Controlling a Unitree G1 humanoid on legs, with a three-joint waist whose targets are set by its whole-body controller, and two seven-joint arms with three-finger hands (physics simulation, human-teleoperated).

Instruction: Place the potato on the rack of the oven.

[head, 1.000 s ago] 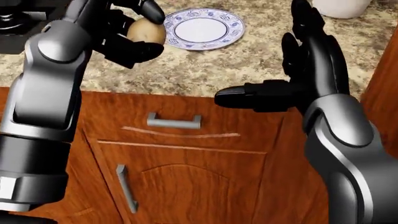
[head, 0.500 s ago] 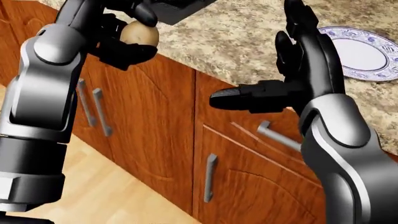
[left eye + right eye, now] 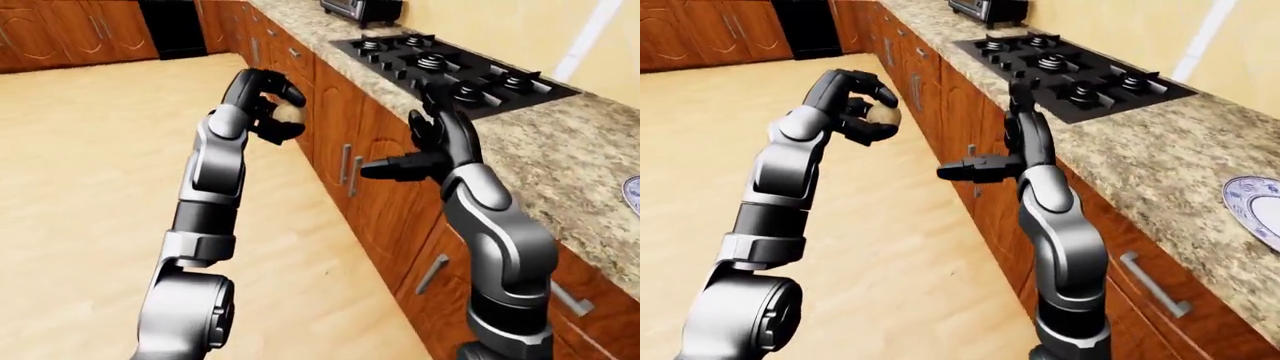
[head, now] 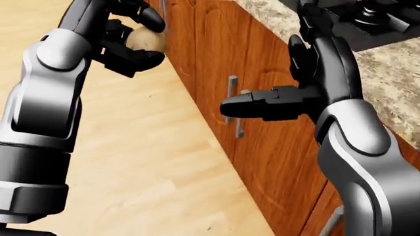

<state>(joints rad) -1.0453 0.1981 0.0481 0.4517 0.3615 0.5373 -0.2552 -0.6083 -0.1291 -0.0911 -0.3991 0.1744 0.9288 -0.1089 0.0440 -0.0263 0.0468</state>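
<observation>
A tan potato (image 4: 151,39) sits in my left hand (image 4: 141,42), whose dark fingers (image 4: 149,17) curl over and under it. The hand is raised at the upper left of the head view, over the wooden floor (image 4: 151,162). At the right, my right hand (image 4: 275,73) is open, fingers up and thumb (image 4: 246,107) pointing left, holding nothing. It hangs in front of the wooden cabinet doors (image 4: 275,147). A small toaster oven (image 3: 362,9) stands on the counter far up the left-eye view. Its rack does not show.
A black gas hob (image 3: 450,67) is set in the speckled counter (image 3: 1140,142) just past my right hand. A blue-rimmed plate (image 3: 1255,202) lies at the right edge. A tall black appliance (image 3: 172,26) stands among the far cabinets. Open floor spreads to the left.
The whole picture has swung: the counter and plate slid off to the right, and floor and cabinet doors now fill the head view. Both hands keep their pose; the potato stays held.
</observation>
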